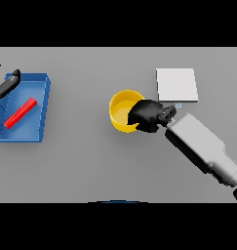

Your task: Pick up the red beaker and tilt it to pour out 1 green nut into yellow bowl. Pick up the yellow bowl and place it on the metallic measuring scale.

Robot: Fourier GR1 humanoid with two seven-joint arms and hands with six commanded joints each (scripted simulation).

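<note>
The yellow bowl (121, 112) stands at the table's middle. My right hand (148, 115) covers its right rim, with fingers curled over the edge into the bowl. No green nut shows inside it. The red beaker (21, 113) lies on its side, slanted, in a blue tray (42, 97) at the left. My left hand (6, 84) hovers at the tray's far left corner, fingers bent, holding nothing. The metallic measuring scale (176, 85), a pale square plate, lies just beyond and to the right of my right hand, with nothing on it.
My right forearm (203, 146) slants in from the lower right. Grey table (86, 161) spreads between the tray and the bowl and along the front.
</note>
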